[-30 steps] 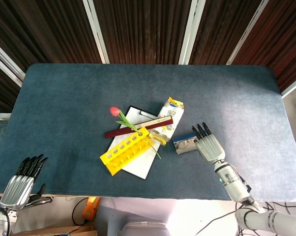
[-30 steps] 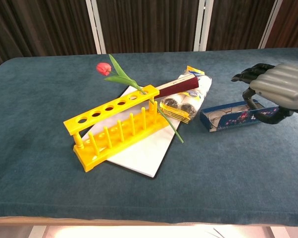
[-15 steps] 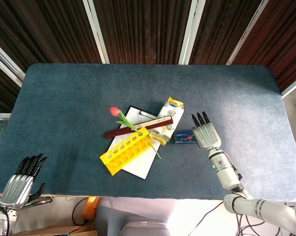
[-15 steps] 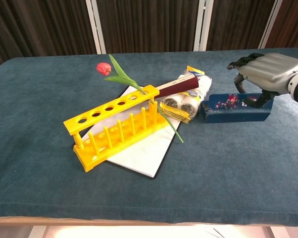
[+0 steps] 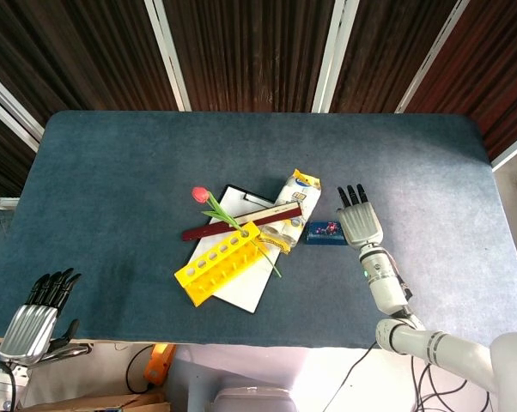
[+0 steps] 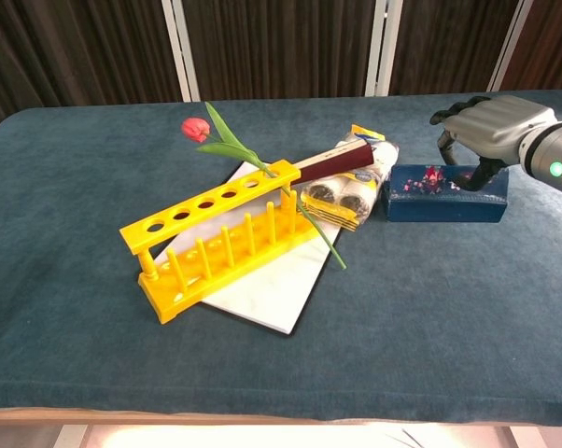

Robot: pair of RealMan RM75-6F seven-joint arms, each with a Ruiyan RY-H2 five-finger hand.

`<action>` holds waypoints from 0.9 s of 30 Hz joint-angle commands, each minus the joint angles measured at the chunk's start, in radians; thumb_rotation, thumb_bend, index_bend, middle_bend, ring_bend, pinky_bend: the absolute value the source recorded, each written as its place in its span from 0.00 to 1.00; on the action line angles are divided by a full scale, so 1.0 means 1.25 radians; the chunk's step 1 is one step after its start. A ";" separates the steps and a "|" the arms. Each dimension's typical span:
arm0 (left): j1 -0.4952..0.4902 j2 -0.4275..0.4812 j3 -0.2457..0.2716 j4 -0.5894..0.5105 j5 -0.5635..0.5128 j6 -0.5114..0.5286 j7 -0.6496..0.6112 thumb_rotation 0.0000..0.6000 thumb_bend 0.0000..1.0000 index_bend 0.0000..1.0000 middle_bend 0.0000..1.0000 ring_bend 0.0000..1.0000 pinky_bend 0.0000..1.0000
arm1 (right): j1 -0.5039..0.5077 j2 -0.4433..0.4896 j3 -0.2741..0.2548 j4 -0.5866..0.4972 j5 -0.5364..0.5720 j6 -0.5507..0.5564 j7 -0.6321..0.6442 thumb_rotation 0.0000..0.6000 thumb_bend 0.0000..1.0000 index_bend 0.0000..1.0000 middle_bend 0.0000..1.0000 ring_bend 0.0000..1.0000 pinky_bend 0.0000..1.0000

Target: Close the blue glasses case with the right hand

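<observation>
Right hand [image 6: 491, 126] rests its curled fingers on the far end of the blue box [image 6: 444, 194], which stands on its long side on the tabletop [image 6: 262, 373], just beside the snack packet [image 6: 351, 187]. It seems the box is already upright; only letting go is left. Left hand [image 5: 37, 322] hangs open off the tabletop's edge

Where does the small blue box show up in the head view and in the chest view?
Head view: the blue box lies right of centre, between the snack packet and the right hand.
Chest view: the box sits at upper right, under the right hand's fingers.
Shared landmark: the yellow test-tube rack, left of the box in both.
</observation>
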 commanded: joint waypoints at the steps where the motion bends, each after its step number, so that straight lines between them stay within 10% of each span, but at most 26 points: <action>1: 0.000 0.000 0.000 0.000 0.000 0.000 0.000 1.00 0.39 0.00 0.00 0.00 0.06 | 0.011 -0.006 0.007 0.018 0.024 -0.012 0.004 1.00 0.70 0.45 0.14 0.00 0.03; 7: 0.000 0.000 0.000 -0.001 0.000 0.000 0.002 1.00 0.39 0.00 0.00 0.00 0.06 | 0.028 -0.018 0.029 0.063 0.065 -0.004 0.014 1.00 0.34 0.10 0.03 0.00 0.01; 27: -0.010 -0.006 0.004 -0.004 0.006 -0.016 0.013 1.00 0.39 0.00 0.00 0.00 0.06 | -0.063 0.161 -0.095 -0.197 -0.023 0.057 0.032 1.00 0.29 0.22 0.00 0.00 0.00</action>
